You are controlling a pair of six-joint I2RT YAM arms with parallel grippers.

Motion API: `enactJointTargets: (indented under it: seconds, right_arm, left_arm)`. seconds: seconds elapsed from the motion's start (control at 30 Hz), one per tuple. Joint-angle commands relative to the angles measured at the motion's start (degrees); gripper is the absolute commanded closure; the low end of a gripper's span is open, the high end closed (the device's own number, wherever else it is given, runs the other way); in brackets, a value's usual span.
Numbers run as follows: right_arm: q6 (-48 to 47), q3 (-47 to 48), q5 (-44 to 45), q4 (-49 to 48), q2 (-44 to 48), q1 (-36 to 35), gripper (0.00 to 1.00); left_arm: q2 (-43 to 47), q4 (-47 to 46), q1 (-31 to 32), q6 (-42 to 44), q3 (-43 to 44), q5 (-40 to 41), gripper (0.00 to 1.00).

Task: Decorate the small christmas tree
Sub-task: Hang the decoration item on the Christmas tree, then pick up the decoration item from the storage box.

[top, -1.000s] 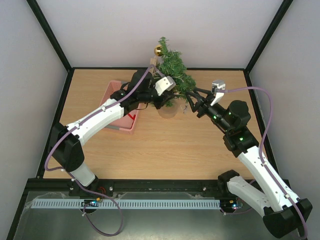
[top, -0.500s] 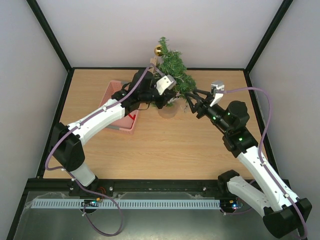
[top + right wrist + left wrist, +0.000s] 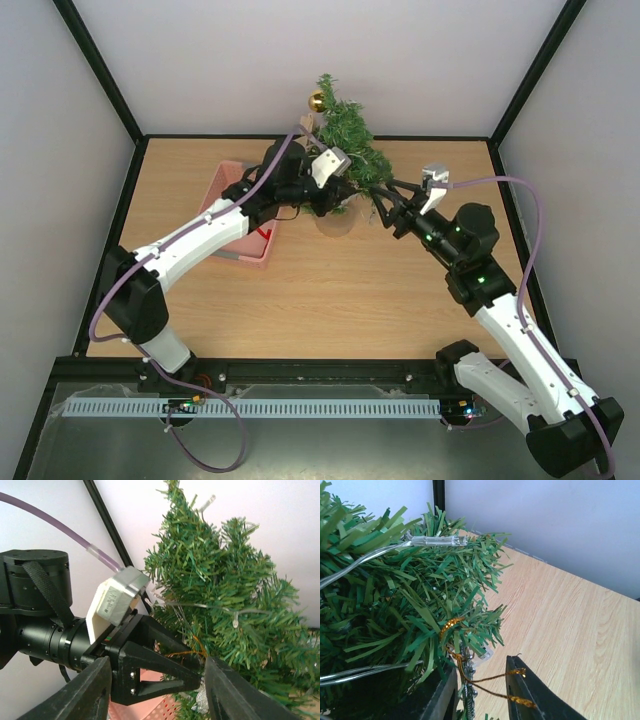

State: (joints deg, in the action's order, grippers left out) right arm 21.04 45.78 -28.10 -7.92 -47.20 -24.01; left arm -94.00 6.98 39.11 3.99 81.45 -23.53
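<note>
Green bristly small christmas tree at far middle of wooden table, gold bauble near top, pink tray to its left. Left gripper and right gripper at lower branches, opposite sides.
Left wrist: gold thread across narrow finger gap; grip not discernible.
Right wrist: fingers spread wide, holding nothing.

We see a tree of bristly, matt green plastic needles, a glittery gold thread, a glossy gold bauble and a smooth, matt wood-grain table.
</note>
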Motion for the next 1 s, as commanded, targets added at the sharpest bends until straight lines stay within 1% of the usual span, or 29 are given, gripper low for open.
enactJointTargets:
  seconds: [0.0, 0.07, 0.17, 0.27, 0.3, 0.33, 0.37, 0.47, 0.53, 0.63, 0.73, 0.83, 0.9, 0.97]
  right_arm:
    - [0.3, -1.8, 0.3, 0.3, 1.3, 0.1, 0.47]
    - [0.4, -2.1, 0.5, 1.9, 1.6, 0.1, 0.39]
    - [0.3, -2.3, 0.9, 5.0, 2.2, 0.1, 0.30]
    - [0.8, -3.2, 2.3, 7.9, 3.6, 0.1, 0.18]
    - [1.2, -3.8, 3.2, 8.4, 4.2, 0.1, 0.13]
    - [1.7, -4.4, 4.4, 8.9, 4.7, 0.1, 0.05]
    - [2.2, -4.9, 5.3, 9.2, 5.3, 0.1, 0.01]
    - [5.0, -6.3, 8.3, 9.8, 6.7, 0.1, 0.02]
    - [7.7, -6.4, 11.3, 10.8, 7.3, 0.1, 0.02]
    - [8.5, -6.2, 11.9, 12.0, 7.9, 0.1, 0.02]
    - [9.6, -6.5, 11.6, 12.6, 8.0, 0.1, 0.02]
    - [8.7, -6.4, 12.3, 14.3, 7.8, 0.1, 0.02]
    - [8.0, -6.4, 13.2, 15.2, 8.0, 0.1, 0.02]
    - [7.7, -6.5, 13.5, 15.6, 8.4, 0.1, 0.01]
  left_arm:
    - [4.0, 0.1, 0.3, -0.4, -1.3, 0.0, 0.69]
    - [6.1, 0.2, 0.3, -0.8, -2.4, 1.0, 0.63]
    - [9.9, 0.4, 0.3, -0.9, -4.6, 3.0, 0.51]
    - [14.3, 1.5, 0.2, -0.6, -7.1, 5.5, 0.44]
    - [15.5, 2.2, 0.1, -0.6, -8.0, 7.1, 0.42]
    - [16.5, 3.0, 0.0, -0.6, -8.6, 8.4, 0.40]
    - [17.3, 3.9, -0.1, -0.7, -9.2, 9.9, 0.37]
    - [19.1, 7.6, -1.0, -0.9, -11.1, 15.4, 0.30]
    - [19.3, 10.5, -2.9, -1.4, -12.1, 17.0, 0.28]
    - [18.8, 14.6, -8.9, -2.9, -13.6, 17.9, 0.27]
    - [17.5, 17.0, -15.1, -4.7, -15.5, 19.3, 0.28]
    - [14.3, 19.3, -20.4, -6.5, -15.8, 17.3, 0.33]
    - [12.1, 20.5, -22.4, -6.3, -15.7, 15.2, 0.36]
    - [9.5, 21.2, -23.6, -5.5, -15.6, 15.1, 0.37]
